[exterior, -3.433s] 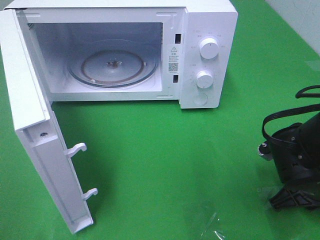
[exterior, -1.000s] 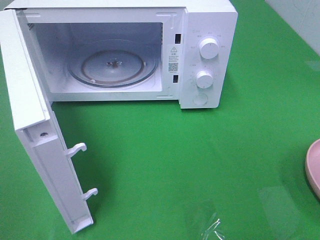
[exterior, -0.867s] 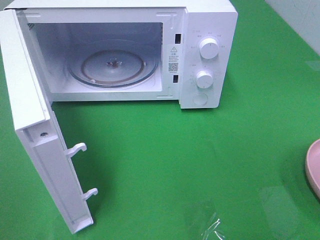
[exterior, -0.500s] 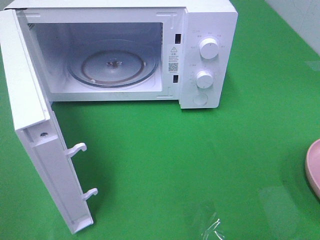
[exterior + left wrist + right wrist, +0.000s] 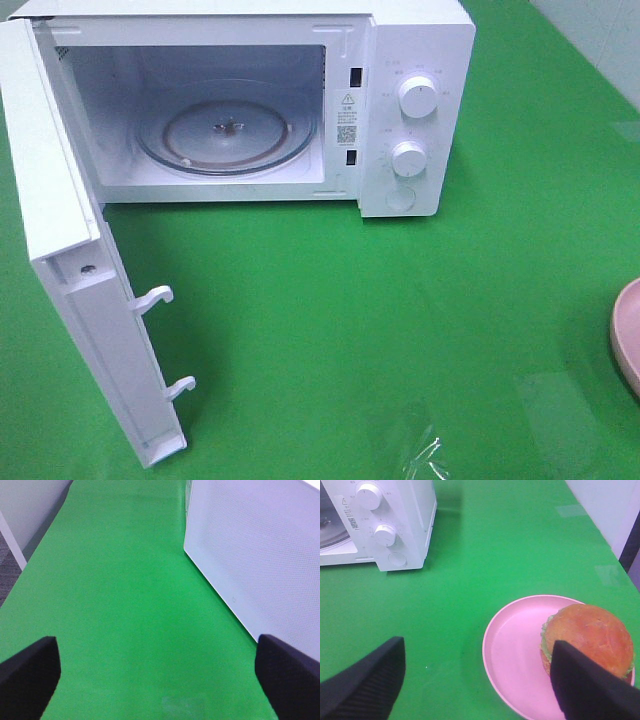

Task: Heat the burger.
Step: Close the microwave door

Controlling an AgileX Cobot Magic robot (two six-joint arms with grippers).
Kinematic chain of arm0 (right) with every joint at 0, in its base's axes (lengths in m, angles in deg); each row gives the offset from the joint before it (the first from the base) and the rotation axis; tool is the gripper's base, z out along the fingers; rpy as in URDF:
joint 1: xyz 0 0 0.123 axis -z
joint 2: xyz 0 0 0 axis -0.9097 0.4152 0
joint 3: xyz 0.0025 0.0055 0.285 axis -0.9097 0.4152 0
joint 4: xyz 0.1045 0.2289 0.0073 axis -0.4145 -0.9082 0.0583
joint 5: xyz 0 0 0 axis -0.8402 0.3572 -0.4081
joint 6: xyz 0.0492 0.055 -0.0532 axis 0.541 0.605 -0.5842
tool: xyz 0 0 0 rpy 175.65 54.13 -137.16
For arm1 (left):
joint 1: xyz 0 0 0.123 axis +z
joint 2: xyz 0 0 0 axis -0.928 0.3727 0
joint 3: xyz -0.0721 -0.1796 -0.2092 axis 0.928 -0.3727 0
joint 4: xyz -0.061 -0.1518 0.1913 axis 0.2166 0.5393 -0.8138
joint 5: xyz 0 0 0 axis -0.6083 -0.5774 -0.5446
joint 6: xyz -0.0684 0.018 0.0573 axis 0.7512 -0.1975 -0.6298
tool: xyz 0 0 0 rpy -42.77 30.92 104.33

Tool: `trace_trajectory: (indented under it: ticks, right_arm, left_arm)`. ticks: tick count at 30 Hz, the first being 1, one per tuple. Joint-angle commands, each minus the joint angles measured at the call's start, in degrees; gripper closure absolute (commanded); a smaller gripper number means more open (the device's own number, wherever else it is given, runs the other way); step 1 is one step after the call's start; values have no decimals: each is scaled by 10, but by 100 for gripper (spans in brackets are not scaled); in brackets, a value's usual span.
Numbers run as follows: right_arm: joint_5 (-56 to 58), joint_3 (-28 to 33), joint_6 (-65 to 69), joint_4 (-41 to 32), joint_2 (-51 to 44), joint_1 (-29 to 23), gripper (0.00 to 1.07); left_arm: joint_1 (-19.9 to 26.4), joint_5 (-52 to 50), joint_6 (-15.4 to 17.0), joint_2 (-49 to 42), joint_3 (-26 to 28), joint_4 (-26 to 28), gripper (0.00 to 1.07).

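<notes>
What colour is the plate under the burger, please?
Pink; the plate shows best in the right wrist view.

A white microwave (image 5: 400, 110) stands at twelve o'clock on the green counter (image 5: 400, 320), door (image 5: 70, 290) open; pink plate (image 5: 628, 338) at three o'clock.

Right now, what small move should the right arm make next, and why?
Probably lower the open right gripper toward the burger on the pink plate: the microwave door stands open, its turntable bare, and nothing is held.
</notes>
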Motion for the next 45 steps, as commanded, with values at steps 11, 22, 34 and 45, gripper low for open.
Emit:
trace_trajectory:
  ticks: [11, 22, 34, 45]
  right_arm:
    - [-5, 1, -7, -3, -15, 5, 31]
    - [-5, 1, -7, -3, -15, 5, 31]
    - [-5, 1, -7, -3, -15, 5, 31]
    - [-5, 1, -7, -3, -15, 5, 31]
  left_arm:
    - [1, -8, 1, -3, 1, -1, 9]
    - [1, -8, 1, -3, 1, -1, 9]
    - [1, -28, 1, -3, 15, 2, 9]
    - [1, -163, 1, 30, 20, -9, 27]
